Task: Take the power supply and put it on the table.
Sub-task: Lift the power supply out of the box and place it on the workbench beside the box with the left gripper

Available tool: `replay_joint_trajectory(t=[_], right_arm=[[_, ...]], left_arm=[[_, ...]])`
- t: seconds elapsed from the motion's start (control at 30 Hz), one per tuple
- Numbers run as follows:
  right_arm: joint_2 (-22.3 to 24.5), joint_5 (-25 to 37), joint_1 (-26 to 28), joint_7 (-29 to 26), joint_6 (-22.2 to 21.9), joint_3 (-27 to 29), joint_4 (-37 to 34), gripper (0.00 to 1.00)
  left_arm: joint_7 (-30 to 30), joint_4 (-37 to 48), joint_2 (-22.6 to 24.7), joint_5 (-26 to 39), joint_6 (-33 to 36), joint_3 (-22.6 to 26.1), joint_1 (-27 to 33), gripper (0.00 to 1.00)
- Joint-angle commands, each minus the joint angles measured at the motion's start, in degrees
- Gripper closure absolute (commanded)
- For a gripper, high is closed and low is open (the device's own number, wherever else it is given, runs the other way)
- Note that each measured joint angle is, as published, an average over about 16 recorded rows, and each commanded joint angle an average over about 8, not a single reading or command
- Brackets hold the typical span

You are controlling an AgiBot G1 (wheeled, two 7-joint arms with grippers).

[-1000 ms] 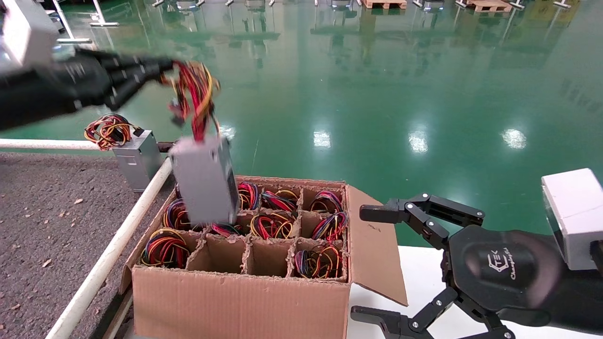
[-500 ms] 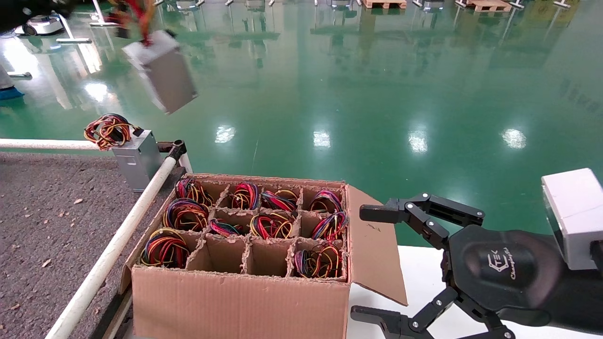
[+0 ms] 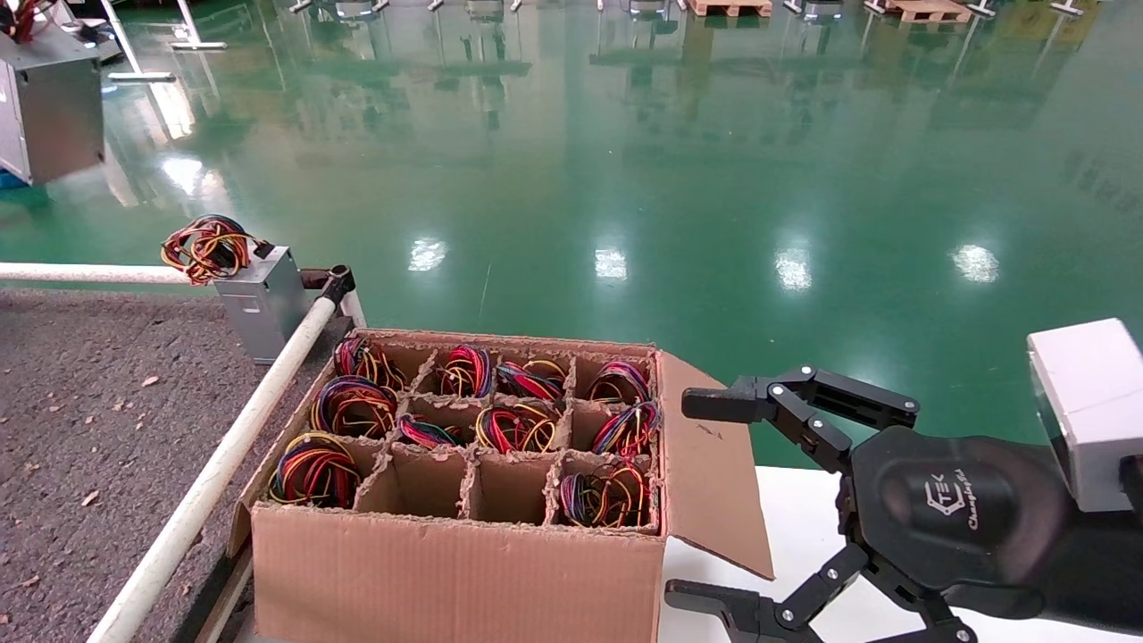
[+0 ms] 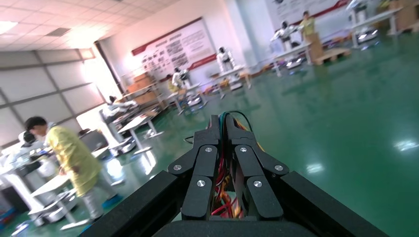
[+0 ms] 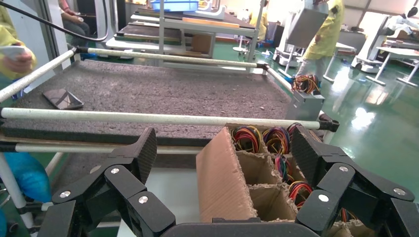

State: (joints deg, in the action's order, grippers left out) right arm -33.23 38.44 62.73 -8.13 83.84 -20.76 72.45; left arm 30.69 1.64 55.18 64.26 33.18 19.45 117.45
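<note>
Hanging high in the air at the head view's upper left edge, the power supply (image 3: 49,112) sits well above and beyond the desk (image 3: 80,429), far from the carton (image 3: 455,572) that serves as your landmark. You see its grey metal body only partly, with a bit of red wire at its top. In the left wrist view the left gripper (image 4: 222,129) is pinched together on that unit's red, yellow and black wires (image 4: 225,197), so the box dangles by its bundle.

Left of the carton, the desk is dark and speckled, edged by a white tube rail (image 3: 214,482). A second grey unit (image 3: 259,304) with a tight wire coil stands at the desk's corner, just beyond the carton's far left corner. Inside the carton, several cells hold wire coils (image 3: 513,427); two front cells are bare.

Right of the carton, your right gripper (image 3: 705,500) rests over a white tabletop (image 3: 795,527), its fingers spread wide apart and holding nothing.
</note>
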Motion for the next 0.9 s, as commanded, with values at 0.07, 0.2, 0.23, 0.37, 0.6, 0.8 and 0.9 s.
replay_joint_trajectory(t=[0.07, 0.2, 0.23, 0.37, 0.6, 0.8, 0.9], right_arm=[[0.0, 0.0, 0.0, 0.0, 0.0, 0.0, 0.0, 0.0], [0.0, 0.0, 0.0, 0.0, 0.0, 0.0, 0.0, 0.0], [0.0, 0.0, 0.0, 0.0, 0.0, 0.0, 0.0, 0.0], [0.0, 0.0, 0.0, 0.0, 0.0, -0.01, 0.0, 0.0], [0.01, -0.02, -0.01, 0.01, -0.01, 0.0, -0.01, 0.0], [0.01, -0.02, -0.01, 0.01, -0.02, 0.0, -0.01, 0.0], [0.01, -0.02, -0.01, 0.01, -0.02, 0.0, -0.01, 0.0]], left_arm=[[-0.21, 0.26, -0.52, 0.14, -1.9, 0.11, -0.37, 1.0], [-1.41, 0.36, -0.67, -0.16, -3.55, -0.08, -0.62, 1.0], [-1.7, 0.32, -0.63, -0.2, -3.85, -0.11, -0.62, 1.0], [-2.09, -0.02, -0.51, 0.32, -4.76, 0.25, -0.66, 1.0], [-2.41, -0.02, -0.62, 0.74, -6.07, 0.55, -0.57, 1.0], [-2.45, -0.02, -0.64, 0.8, -6.14, 0.59, -0.6, 1.0], [-2.45, -0.02, -0.64, 0.81, -6.02, 0.59, -0.62, 1.0]])
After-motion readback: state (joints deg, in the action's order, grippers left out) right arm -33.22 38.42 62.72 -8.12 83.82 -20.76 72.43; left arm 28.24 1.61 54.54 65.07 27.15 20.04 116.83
